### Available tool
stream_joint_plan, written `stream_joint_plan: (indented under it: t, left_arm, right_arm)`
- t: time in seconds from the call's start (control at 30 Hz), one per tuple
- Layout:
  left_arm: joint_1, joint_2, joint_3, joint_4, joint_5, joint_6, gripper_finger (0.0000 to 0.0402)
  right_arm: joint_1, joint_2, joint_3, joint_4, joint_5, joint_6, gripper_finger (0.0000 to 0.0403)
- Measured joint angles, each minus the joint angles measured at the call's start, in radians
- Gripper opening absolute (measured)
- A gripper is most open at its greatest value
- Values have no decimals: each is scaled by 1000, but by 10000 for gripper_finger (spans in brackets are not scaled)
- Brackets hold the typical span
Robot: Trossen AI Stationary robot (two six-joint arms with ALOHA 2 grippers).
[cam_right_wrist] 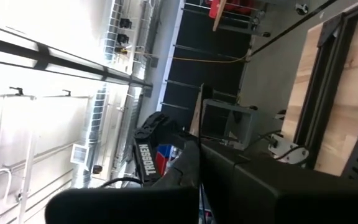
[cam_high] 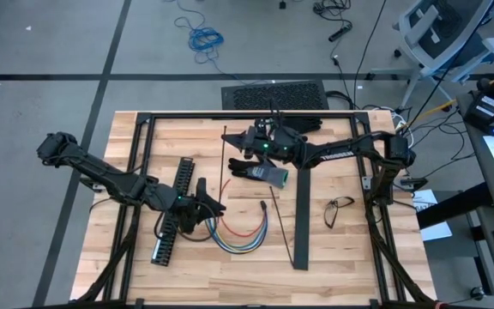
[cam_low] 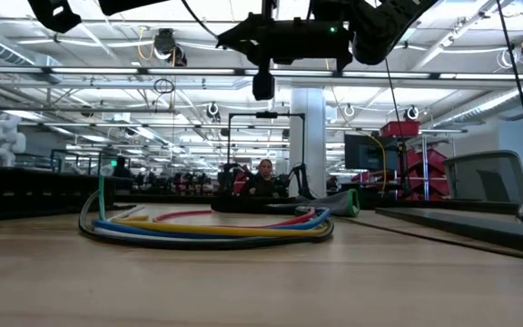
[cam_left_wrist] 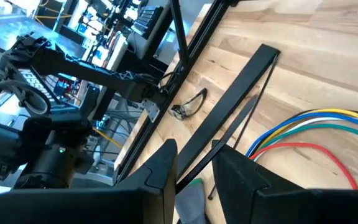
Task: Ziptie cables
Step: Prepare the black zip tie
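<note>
The cables [cam_high: 240, 230] are red, yellow, blue and green wires lying in a loose curved bundle on the wooden table; they also show in the low view [cam_low: 216, 227] and the left wrist view [cam_left_wrist: 303, 127]. My left gripper [cam_high: 206, 209] [cam_left_wrist: 194, 155] is open just left of the bundle's left end, well above the table, with nothing between its fingers. My right gripper [cam_high: 240, 137] [cam_right_wrist: 199, 168] is raised above the far middle of the table and is shut on a thin black ziptie [cam_right_wrist: 199, 109]. My right gripper pinches the thin black ziptie [cam_right_wrist: 197, 134] between its two shut fingers. The strip sticks out ahead of the fingertips and is lifted clear of the table. Which end of the strip it has is hidden by the fingers.
A black slotted duct [cam_high: 172, 213] lies left of the cables, under my left arm. A long black strip [cam_high: 301, 215] lies to their right. A black glove with a grey cuff [cam_high: 260, 172], a thin black rod [cam_high: 222, 167], glasses [cam_high: 340, 208] and a keyboard [cam_high: 273, 94] lie around.
</note>
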Motion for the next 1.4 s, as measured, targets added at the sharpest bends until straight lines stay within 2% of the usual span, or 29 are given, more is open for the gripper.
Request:
stream_joint_plan:
  t: [0.83,0.93,1.07,1.2,1.27,1.4]
  left_arm:
    - [7,0,0,-5,-16,55,94]
    - [7,0,0,-25,-17,55,76]
    - [7,0,-1,-27,-18,54,16]
    - [8,0,-1,-25,-18,50,8]
    - [8,0,-1,-24,-18,3,5]
    - [23,0,-1,-15,-17,-210,3]
  right_arm:
    - [-5,0,0,24,-29,14,0]
    - [-5,0,0,26,-29,20,0]
    - [-5,0,0,30,-30,21,0]
    - [-5,0,0,31,-33,7,0]
    - [-8,0,0,31,-64,-40,0]
    - [-12,0,0,31,-146,-228,0]
